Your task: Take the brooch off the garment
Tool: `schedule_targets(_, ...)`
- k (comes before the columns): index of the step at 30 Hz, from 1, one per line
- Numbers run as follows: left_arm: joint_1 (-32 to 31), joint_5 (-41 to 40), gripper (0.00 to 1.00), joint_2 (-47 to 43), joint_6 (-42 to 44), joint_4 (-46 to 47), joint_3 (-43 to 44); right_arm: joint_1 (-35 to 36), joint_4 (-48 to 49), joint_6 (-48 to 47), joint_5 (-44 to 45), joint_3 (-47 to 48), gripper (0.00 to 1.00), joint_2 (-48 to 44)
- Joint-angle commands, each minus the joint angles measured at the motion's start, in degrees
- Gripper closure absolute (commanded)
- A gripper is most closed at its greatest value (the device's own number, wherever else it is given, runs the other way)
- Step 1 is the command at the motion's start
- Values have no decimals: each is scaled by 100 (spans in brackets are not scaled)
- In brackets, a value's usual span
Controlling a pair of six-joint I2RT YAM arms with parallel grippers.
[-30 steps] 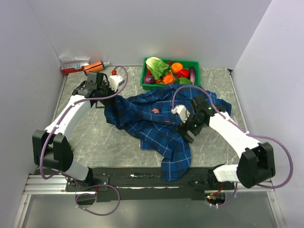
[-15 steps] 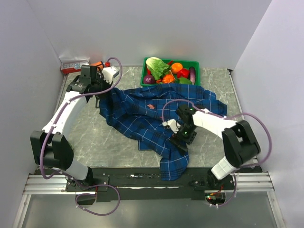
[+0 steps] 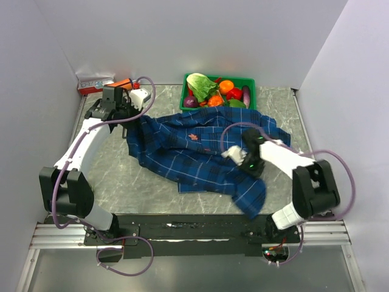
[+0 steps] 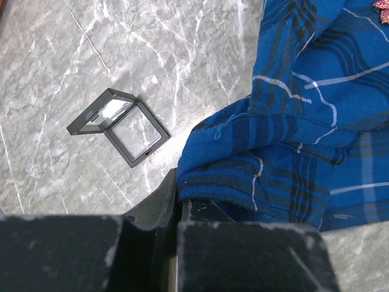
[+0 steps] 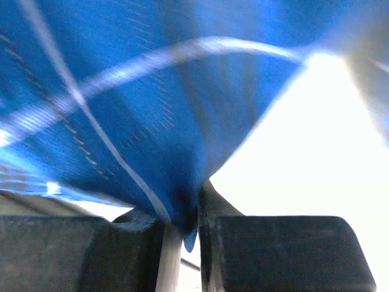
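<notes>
From above, the garment [image 3: 194, 159] is seen spread across the middle of the table [image 3: 121, 182], drawn out between the two arms, apparently so that the cloth is held taut and the ornament is exposed; the brooch [image 3: 193, 137] lies on the upper middle of the cloth, apart from both grippers and not yet detached; the left gripper [image 3: 126, 118] is set at the far left corner of the cloth and the right gripper [image 3: 248, 165] at its near right fold, with a green basket [image 3: 250, 92] of vegetables behind. In the left wrist view, the jaws are pressed together on a folded hem; a small black frame [image 4: 118, 126] lies on the marble beside it; a pinkish speck at the top right corner may be the brooch, though this cannot be confirmed. In the right wrist view, a peak of blue cloth is pinched between the jaws and lifted, probably to spread that side out.
</notes>
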Motion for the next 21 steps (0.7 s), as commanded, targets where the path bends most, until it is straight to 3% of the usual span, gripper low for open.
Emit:
schedule_targets(1,43,107,99,-116,22,182,151,-828,672,-1734,1260,322,81,-559)
schedule_targets(6,43,238,99,-28,75,51,345,-1121,1709,-3079,1798,42,79,-945)
schedule_targets(12,34,265,99,-282,382,-257,-400,-1138,1842,-3186,1843,-977,76,-1253)
schedule_targets(14,34,256,99,-475,479,-248,-927,-1138,1406,-2811,1398,-961,70,-1315)
schedule_targets(15,34,239,95,-537,479,-179,-1094,-1138,1185,-2538,1168,-813,68,-1350)
schedule_targets(16,34,160,72,-598,471,-108,-1401,-1147,931,-2257,913,-324,66,-1342)
schedule_targets(19,34,107,44,-844,453,190,-1632,-1174,-125,-1212,-439,844,52,-1403)
schedule_targets(21,25,186,38,-1003,278,384,-1310,-1165,-389,-955,-1334,1314,47,-1534)
